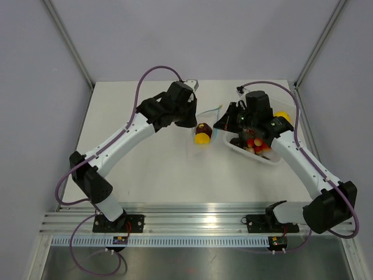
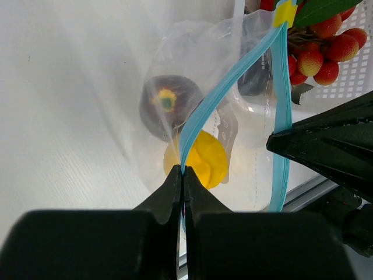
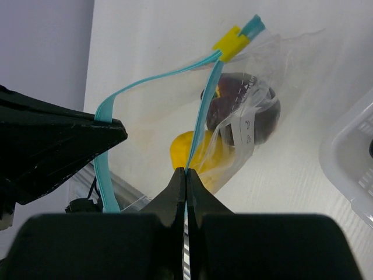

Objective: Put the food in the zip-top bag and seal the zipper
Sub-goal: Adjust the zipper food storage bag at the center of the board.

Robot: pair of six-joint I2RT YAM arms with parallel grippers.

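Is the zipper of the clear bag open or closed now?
Open: the two blue strips of the zipper bow apart, meeting only at the yellow clip. The left gripper and right gripper each pinch one strip.

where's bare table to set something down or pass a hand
Bare white table lies between left arm and right arm, nearer than the clear floppy zip-top bag, and beyond the left arm. Crowded: bag, clear rigid tub, left gripper and right gripper, both pinching the blue-teal zipper.
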